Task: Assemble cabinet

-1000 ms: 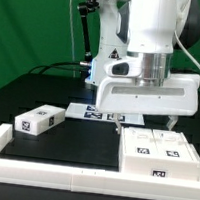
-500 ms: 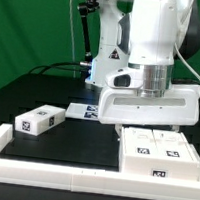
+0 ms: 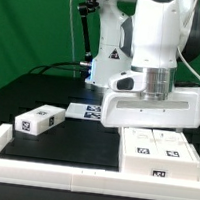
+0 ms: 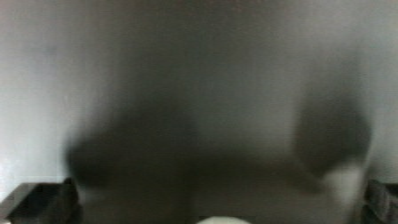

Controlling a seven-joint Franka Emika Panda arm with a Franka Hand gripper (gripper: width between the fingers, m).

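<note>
Gripper (image 3: 154, 120) sits low over the cabinet shell (image 3: 160, 155) on the tabletop (image 3: 78, 141). It is fully open. A small box part (image 3: 40, 121) lies well apart.

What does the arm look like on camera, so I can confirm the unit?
The arm is glossy white with thick, rounded links. A silver-grey cylindrical collar joins it to a wide, boxy white gripper. The jaws are hidden in the exterior view and only dark blurs in the wrist view. A dark triangular mark sits on the white section behind, where black cables trail off.
</note>
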